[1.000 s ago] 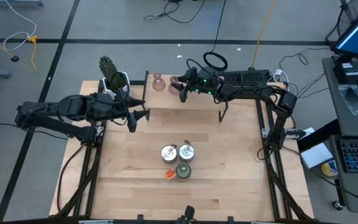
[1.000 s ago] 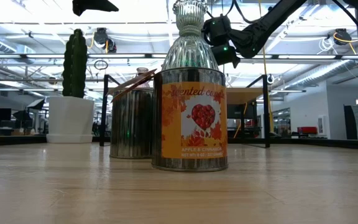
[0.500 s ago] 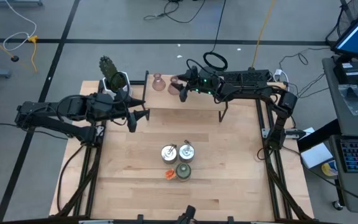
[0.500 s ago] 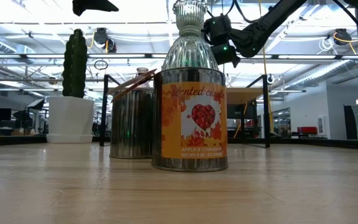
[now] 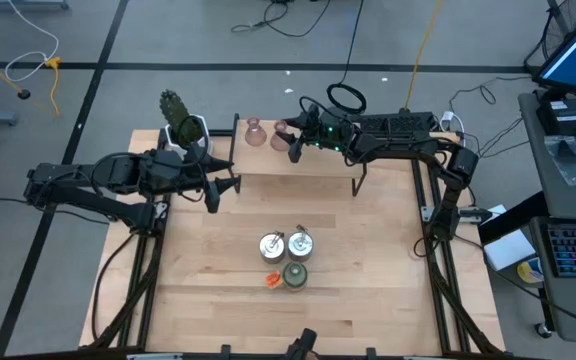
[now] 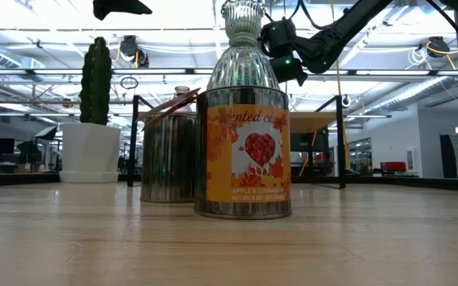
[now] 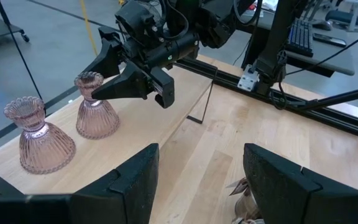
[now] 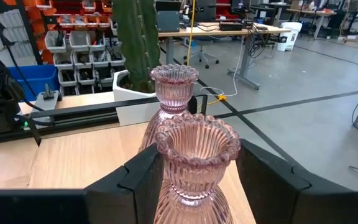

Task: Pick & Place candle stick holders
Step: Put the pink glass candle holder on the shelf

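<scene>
Right gripper (image 7: 114,84) — open around 1 pink holder (image 7: 95,107); left gripper (image 7: 197,180) open, empty.

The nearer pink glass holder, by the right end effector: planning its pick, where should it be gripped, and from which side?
Grip the pink glass holder at its narrow neck, under the flared rim, level from the right end effector's side; the second holder stands close beyond it.
</scene>
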You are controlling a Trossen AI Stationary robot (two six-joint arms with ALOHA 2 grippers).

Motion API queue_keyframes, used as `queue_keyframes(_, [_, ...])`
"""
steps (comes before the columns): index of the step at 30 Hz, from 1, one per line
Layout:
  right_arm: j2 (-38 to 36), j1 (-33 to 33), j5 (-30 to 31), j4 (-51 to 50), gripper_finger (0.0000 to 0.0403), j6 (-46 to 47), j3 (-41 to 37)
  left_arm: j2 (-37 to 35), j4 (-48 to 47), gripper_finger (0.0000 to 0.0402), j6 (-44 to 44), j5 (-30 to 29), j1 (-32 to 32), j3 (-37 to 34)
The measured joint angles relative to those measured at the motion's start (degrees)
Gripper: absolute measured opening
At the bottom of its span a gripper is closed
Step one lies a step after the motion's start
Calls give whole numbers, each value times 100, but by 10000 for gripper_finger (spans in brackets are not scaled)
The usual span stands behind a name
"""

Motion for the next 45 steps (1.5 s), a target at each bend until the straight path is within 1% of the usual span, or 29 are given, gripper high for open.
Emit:
queue_keyframes(4, [0, -19, 133, 0, 188, -121, 0, 0, -1, 235, 33, 3, 1, 0])
queue_keyframes(32, [7, -6, 131, 216, 188, -93, 0, 0, -1, 235, 111, 118, 0, 2])
queue_keyframes(37, [7, -6, 296, 225, 205, -94, 0, 0, -3, 234, 109, 252, 1, 2])
queue_keyframes(40, [7, -10, 294, 232, 218, -94, 0, 0, -1, 234, 109, 260, 1, 2])
queue_keyframes(45, [7, -13, 292, 224, 221, -138, 0, 0, -1, 235, 155, 257, 0, 2])
